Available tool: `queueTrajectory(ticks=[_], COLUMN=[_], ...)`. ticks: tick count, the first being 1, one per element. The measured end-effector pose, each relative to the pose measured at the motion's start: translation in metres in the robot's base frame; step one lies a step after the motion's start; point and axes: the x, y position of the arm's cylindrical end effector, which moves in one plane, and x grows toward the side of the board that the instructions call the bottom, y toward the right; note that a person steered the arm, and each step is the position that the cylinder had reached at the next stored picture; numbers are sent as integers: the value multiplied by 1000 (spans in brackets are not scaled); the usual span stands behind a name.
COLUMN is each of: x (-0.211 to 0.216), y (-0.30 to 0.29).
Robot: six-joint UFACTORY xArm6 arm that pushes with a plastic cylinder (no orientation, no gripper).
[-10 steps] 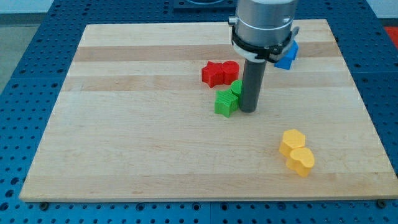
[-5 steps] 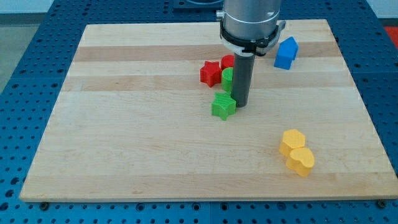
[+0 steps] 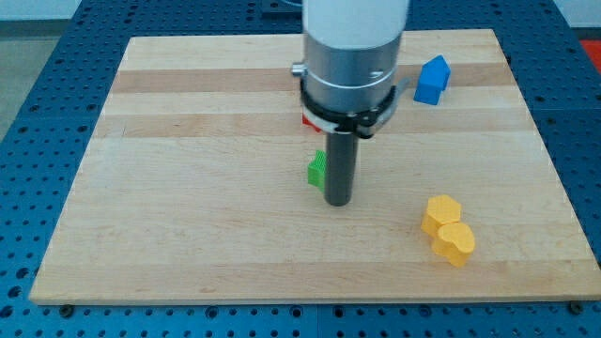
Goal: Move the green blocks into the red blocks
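Tip (image 3: 338,202) beside one green block (image 3: 317,170); two yellow blocks (image 3: 448,230); two blue blocks (image 3: 431,81)

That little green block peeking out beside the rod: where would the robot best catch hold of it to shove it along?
I cannot grip; my tip only pushes. The green block sits at the rod's left, mostly hidden. The red blocks lie toward the view's top, so I would probably press its lower face and push upward.

Two touching blue blocks sit at the worktop's (image 3: 188,188) upper right, while two touching yellow blocks (image 3: 448,230) lie at lower right.
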Motion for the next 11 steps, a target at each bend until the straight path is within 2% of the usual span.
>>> queueTrajectory(ticks=[1, 8, 11], x=[-3, -73, -66], y=[-23, -8, 78])
